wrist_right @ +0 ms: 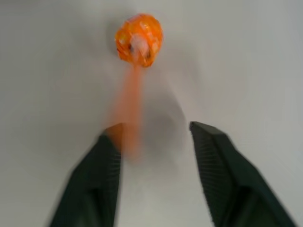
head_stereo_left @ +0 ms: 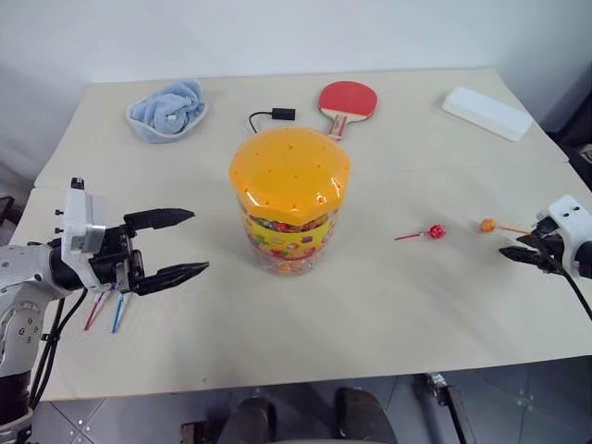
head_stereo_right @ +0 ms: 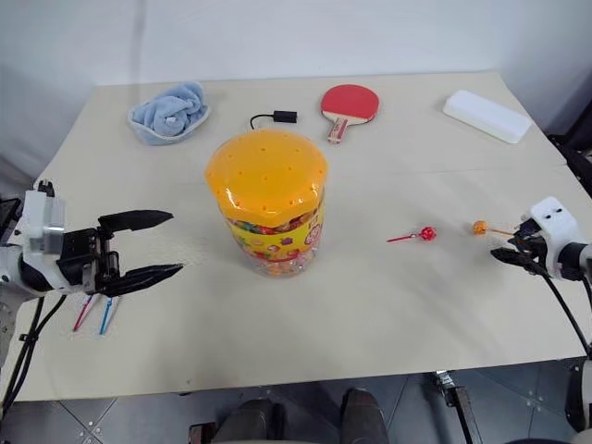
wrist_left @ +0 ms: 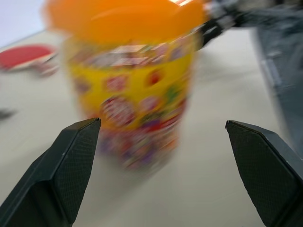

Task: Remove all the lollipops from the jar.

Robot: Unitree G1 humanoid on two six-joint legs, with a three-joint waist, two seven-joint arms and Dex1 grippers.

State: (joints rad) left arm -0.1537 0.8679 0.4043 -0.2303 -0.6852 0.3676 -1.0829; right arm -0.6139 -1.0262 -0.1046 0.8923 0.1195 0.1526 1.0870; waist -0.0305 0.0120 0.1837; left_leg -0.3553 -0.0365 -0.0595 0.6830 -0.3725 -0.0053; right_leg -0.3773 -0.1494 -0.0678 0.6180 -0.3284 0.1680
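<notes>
Pale bench (head_stereo_left: 388, 314), left to right: near its left edge the left hand (head_stereo_left: 185, 245) hovers wide open, empty, above two sticks (head_stereo_left: 106, 310), one red, one blue. One jar (head_stereo_left: 289, 199) stands mid-bench, lid on. Right of it lie one red lollipop (head_stereo_left: 433, 232) and one orange lollipop (head_stereo_left: 487, 225); the right hand (wrist_right: 154, 142), parted, straddles the orange stick.

Glossy orange plastic lid (head_stereo_left: 289, 176) on clear plastic jar (head_stereo_left: 285, 242), matt pale wooden table (head_stereo_left: 370, 305), soft blue cloth (head_stereo_left: 167, 109) — terry-like, crinkly lollipop (wrist_right: 138, 38) wrapper.
</notes>
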